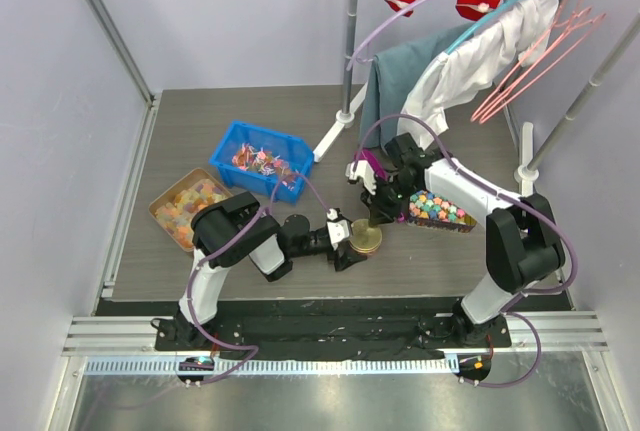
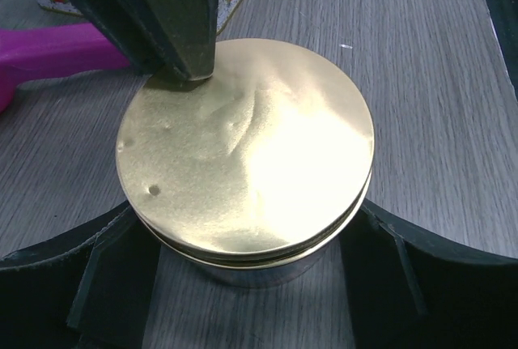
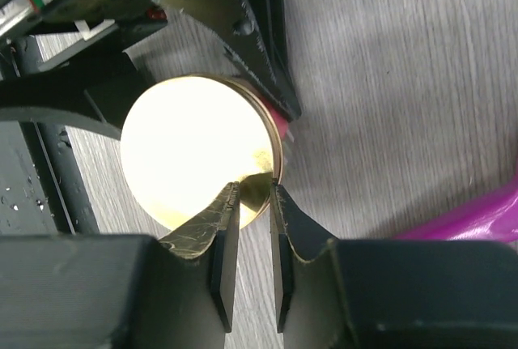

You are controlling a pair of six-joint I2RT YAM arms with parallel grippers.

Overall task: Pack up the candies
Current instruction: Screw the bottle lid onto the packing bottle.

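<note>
- Left gripper: lies low on the table, near centre, its fingers clasped against both sides of a round gold tin. The tin stands upright with its gold lid on.
- Right gripper: reaches down onto the tin from the far right. Its jaws are nearly together and straddle the lid's rim, with one fingertip resting on the lid's top by the far edge. They do not clamp the rim yet.
- The candies: heaped in a blue bin at far left, well apart from the tin and both grippers.
- Open tray of orange-yellow gummy pieces: near left, just beside the bin.
- Tray of pastel star-shaped sweets: right of the tin, beneath the right arm.
- Magenta plastic piece: on the table just beside the tin.
</note>
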